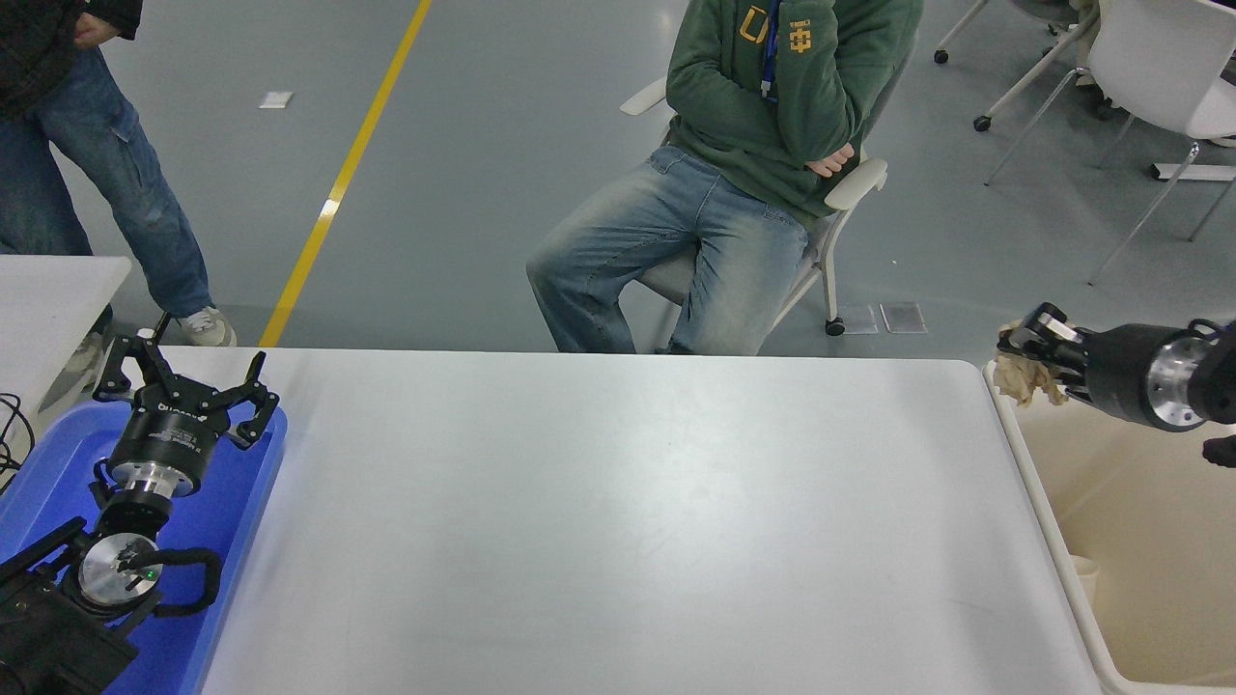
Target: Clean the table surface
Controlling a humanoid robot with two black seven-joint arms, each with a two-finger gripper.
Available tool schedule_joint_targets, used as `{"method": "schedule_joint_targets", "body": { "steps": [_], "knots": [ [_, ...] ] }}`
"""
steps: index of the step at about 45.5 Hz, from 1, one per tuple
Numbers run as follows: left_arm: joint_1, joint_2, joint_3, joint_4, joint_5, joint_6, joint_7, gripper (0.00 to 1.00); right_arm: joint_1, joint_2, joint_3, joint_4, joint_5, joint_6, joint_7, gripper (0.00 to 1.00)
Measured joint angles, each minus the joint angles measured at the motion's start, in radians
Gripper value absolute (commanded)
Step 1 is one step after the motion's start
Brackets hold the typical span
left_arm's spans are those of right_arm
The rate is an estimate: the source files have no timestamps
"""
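The table surface (618, 512) is a wide white tabletop that fills the middle of the head view. My right gripper (1029, 354) is shut on a crumpled beige paper wad (1022, 379). It holds the wad in the air past the table's right edge, over the far corner of the beige bin (1149, 541). My left gripper (183, 384) is parked open and empty at the lower left, above the blue tray (217, 526).
The beige bin stands against the table's right edge, with a small white cup (1084, 577) inside. A seated person (734, 174) is behind the far edge and another person (87, 145) stands at the top left. A small white table corner (48, 299) is at the left.
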Motion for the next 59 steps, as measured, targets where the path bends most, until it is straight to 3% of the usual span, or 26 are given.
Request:
{"method": "schedule_joint_targets", "body": {
  "steps": [11, 25, 46, 59],
  "knots": [
    [0.0, 0.0, 0.0, 0.0, 0.0, 0.0, 0.0, 1.0, -0.096, 0.024, 0.02, -0.177, 0.102, -0.004, 0.078, 0.0],
    [0.0, 0.0, 0.0, 0.0, 0.0, 0.0, 0.001, 1.0, -0.161, 0.165, 0.025, -0.486, 0.172, -0.005, 0.135, 0.0],
    [0.0, 0.0, 0.0, 0.0, 0.0, 0.0, 0.0, 1.0, -0.169, 0.427, -0.016, -1.028, 0.189, -0.002, 0.198, 0.0],
    [0.0, 0.0, 0.0, 0.0, 0.0, 0.0, 0.0, 1.0, -0.149, 0.526, -0.061, -1.174, 0.199, -0.037, 0.231, 0.0]
  ]
}}
